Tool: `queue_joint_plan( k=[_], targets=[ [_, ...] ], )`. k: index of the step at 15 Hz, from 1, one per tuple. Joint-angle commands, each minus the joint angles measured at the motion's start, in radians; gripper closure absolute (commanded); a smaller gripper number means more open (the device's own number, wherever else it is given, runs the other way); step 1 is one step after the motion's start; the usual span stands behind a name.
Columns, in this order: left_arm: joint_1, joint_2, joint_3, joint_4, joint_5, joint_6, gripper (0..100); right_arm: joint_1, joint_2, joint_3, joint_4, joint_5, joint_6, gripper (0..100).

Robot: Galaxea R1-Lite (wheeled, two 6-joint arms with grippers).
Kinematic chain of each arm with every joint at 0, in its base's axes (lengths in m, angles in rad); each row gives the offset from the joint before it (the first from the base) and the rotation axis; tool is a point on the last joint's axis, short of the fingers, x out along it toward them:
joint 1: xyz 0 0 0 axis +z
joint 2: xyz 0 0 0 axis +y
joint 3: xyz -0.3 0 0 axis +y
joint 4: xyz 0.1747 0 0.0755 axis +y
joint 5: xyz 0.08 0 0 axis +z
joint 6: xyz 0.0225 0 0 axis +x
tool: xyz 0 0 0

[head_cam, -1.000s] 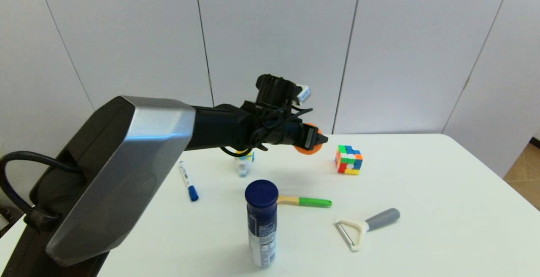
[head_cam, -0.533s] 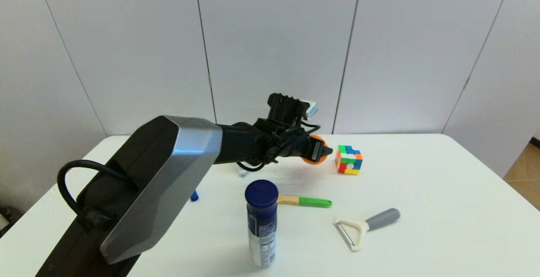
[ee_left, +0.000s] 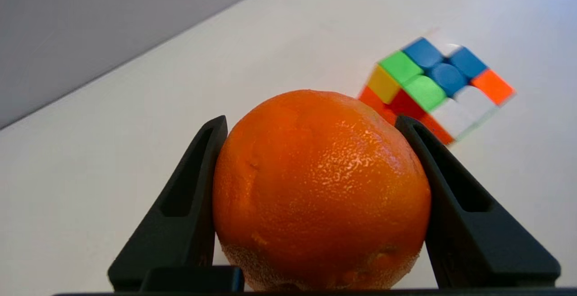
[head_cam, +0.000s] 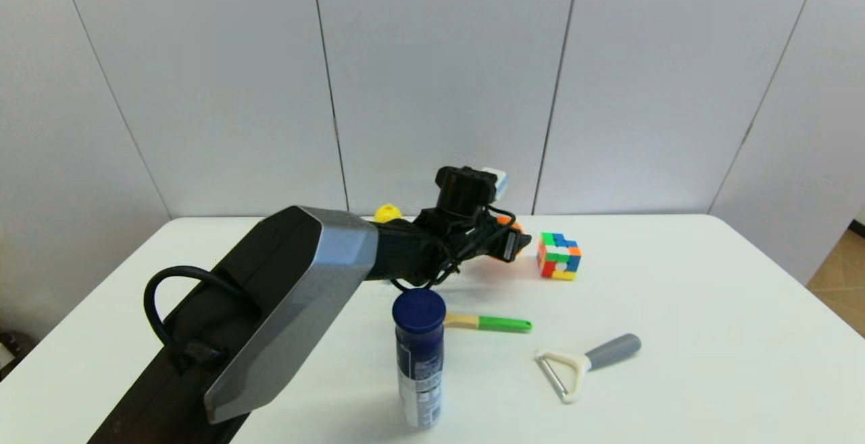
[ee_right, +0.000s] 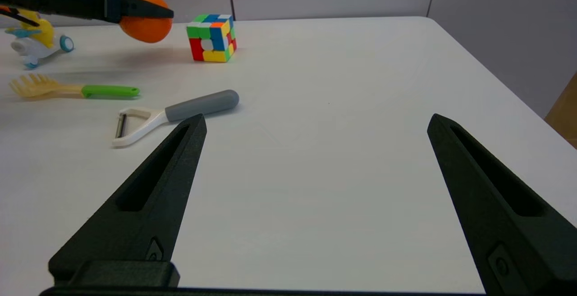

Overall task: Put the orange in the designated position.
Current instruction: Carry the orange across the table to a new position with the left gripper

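Nearest, R gripper [ee_right: 315,152]: fingers spread wide, nothing btwn them, bare white table [ee_right: 342,107] ahead out to its far and side edges. 1 blue-capped bottle [head_cam: 419,356] upright nr front, label print unreadable. 1 peeler [head_cam: 586,363], 1 green-handled fork [head_cam: 490,323]. Farther: L gripper [ee_left: 311,125] clamped on the orange [ee_left: 321,188], off the tabletop, just beside 1 puzzle cube [ee_left: 435,86]. 1 yellow duck toy [ee_right: 36,39] behind.

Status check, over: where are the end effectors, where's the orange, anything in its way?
Left end effector shut on the orange, just above table. Right end effector open, idle over bare tabletop. Puzzle cube close beside the orange.
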Motion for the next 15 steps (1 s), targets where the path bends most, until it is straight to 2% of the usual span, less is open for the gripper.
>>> queue_joint_plan(
  k=[1, 7, 15],
  targets=[
    [-0.007, 0.030, 0.000, 0.001, 0.022, -0.002, 100, 0.000, 0.001, 0.001, 0.000, 0.000, 0.000, 0],
    [-0.016, 0.055, -0.005, 0.090, 0.014, -0.009, 100, 0.000, 0.001, 0.001, 0.000, 0.000, 0.000, 0],
    [-0.016, 0.028, -0.008, 0.117, 0.014, -0.009, 100, 0.000, 0.001, -0.001, 0.000, 0.000, 0.000, 0]
  ],
)
